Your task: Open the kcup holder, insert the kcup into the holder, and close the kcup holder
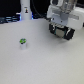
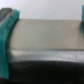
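Note:
The kcup, a small white pod with a green top, stands upright on the pale table toward the exterior view's left. My gripper hangs at the upper right of that view, far from the pod, with its jaws wide apart and something between them. In the wrist view the teal fingers frame a broad, blurred body with a dull grey top and a black lower face. This looks like the kcup holder, between the gripper's fingers. In the exterior view the holder shows between the jaws.
A tall white bottle-like object stands at the back, left of the arm. Dark equipment lines the back left edge. Pale tabletop lies between the pod and the gripper.

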Tool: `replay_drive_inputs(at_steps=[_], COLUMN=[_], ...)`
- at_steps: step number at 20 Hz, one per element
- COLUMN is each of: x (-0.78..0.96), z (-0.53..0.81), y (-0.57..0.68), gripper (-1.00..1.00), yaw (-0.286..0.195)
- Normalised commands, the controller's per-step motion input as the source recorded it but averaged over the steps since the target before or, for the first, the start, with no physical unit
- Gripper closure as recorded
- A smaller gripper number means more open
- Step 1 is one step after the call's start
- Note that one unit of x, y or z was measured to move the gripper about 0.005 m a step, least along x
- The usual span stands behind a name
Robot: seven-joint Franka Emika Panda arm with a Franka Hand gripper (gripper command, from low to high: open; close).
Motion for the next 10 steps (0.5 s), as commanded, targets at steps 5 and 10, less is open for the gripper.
replay_drive_inputs(at_steps=[5, 10], x=[0.9, 0.94], z=[0.22, 0.23], y=[-0.29, -0.34], gripper=[1.0, 1.0], yaw=[-0.042, -0.052])
